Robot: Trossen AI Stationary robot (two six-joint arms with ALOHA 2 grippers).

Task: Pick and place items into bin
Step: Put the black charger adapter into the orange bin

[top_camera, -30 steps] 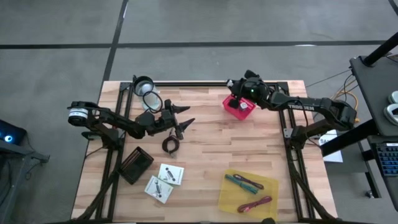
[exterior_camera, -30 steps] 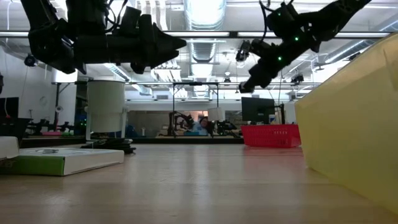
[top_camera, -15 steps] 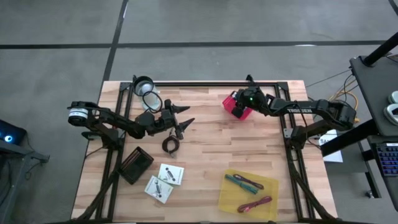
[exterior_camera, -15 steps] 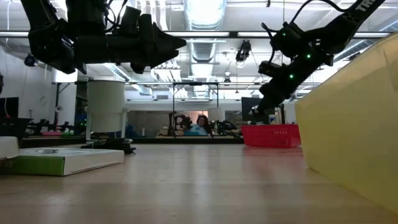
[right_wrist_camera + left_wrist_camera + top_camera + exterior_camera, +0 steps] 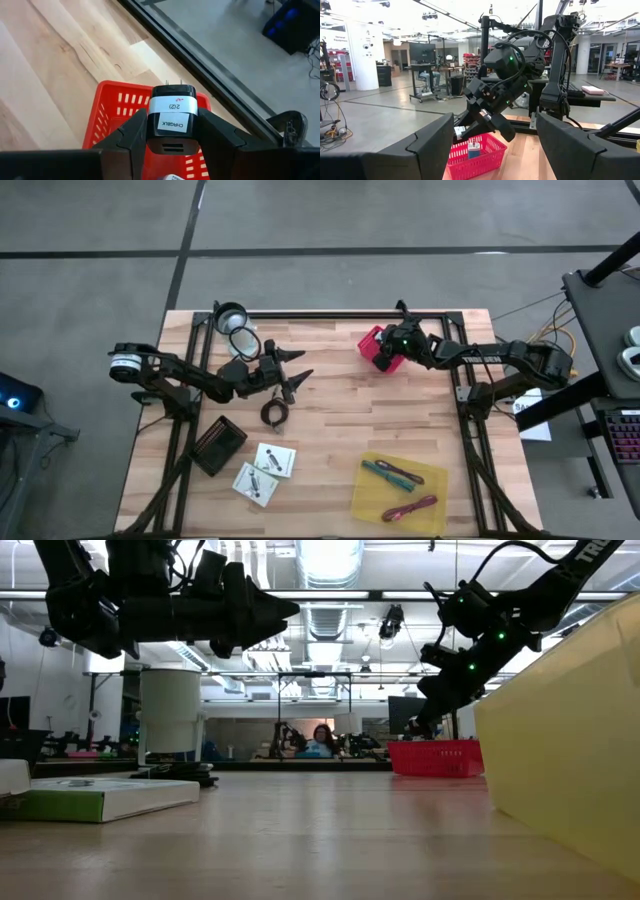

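My right gripper [image 5: 172,134] is shut on a black charger block [image 5: 172,116] with a white label, above the red bin [image 5: 374,346] at the table's far side; the left wrist view shows it over the bin [image 5: 476,152] too. My left gripper [image 5: 297,370] hovers open left of the table's middle, above a black cable coil [image 5: 273,413] lying flat. Two white square cards [image 5: 266,470] lie near the front. Teal, maroon and purple things [image 5: 392,475] rest in a yellow bin [image 5: 365,498]. My right gripper pinches the charger block between its two fingers [image 5: 131,137], one on each side of the body just behind the label [image 5: 172,125]. The two metal prongs [image 5: 172,82] point away from the wrist. The fingers slant downward from the table's right, and the block hangs clear above the red bin.
A clear cup with a black rim [image 5: 231,315] stands at the far left corner. A black box [image 5: 219,445] lies near the left edge. A white piece [image 5: 473,147] sits inside the bin. Bare wood lies between the coil and the yellow bin.
My right gripper has come down toward the red bin and a little toward the near edge, carrying the charger; most of the drop came early, then it slowed. The left arm has kept still.
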